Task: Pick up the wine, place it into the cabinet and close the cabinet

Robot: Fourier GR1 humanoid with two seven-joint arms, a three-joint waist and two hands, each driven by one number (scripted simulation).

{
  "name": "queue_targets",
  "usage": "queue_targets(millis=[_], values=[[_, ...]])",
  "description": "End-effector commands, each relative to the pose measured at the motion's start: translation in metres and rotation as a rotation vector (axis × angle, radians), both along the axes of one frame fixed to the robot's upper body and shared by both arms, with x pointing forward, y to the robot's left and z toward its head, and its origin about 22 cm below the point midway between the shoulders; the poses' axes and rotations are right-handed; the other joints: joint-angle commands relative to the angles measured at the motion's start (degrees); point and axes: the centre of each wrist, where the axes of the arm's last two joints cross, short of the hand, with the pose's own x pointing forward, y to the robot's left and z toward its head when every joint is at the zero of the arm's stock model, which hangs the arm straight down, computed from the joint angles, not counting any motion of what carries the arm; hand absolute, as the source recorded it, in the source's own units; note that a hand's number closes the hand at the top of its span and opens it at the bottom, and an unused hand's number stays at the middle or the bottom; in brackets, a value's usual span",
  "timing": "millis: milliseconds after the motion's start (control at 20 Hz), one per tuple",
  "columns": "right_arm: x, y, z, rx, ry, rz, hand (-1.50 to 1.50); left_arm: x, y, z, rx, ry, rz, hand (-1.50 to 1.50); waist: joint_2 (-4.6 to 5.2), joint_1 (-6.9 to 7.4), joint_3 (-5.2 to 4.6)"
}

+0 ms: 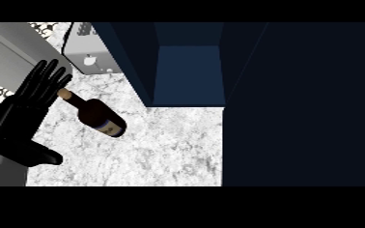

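The left hand (32, 104), black with long fingers, shows at the left side of the head view, its fingers straight and spread apart, pointing up and slightly right; it holds nothing. Its thumb sticks out below, toward the right. Just beside the fingertips, to their right, stands the dark glass wine bottle (96, 113) with a tan cork top and a blue and white label. It stands upright on the white marble-patterned surface (164, 149), its neck toward the hand and its base farther right and lower. The cork end is very near the fingers; whether they touch cannot be told. Above the hand and a little right sits a silver metal box-shaped appliance (89, 48). Well to the right of the hand stands the dark navy cabinet (189, 72), its inside open to view. The right hand does not show.
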Motion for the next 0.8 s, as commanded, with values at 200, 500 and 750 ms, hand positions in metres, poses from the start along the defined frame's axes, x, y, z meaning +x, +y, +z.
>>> queue_targets(millis=[200,500,750], values=[[0.0,0.01,0.012,-0.004,-0.012,0.019,-1.5,0.012,0.031,-0.034,0.009,0.034,0.023,-1.5,0.06,-0.06,-0.03],[0.0,-0.01,0.008,-0.002,0.003,-0.014,-1.5,0.003,0.029,-0.061,0.049,0.052,0.018,-1.5,0.0,-0.02,0.0],[-0.003,-0.003,0.008,-0.019,0.008,0.017,-1.5,0.027,0.034,-0.069,0.066,0.039,0.017,-1.5,0.05,-0.2,-0.01]])
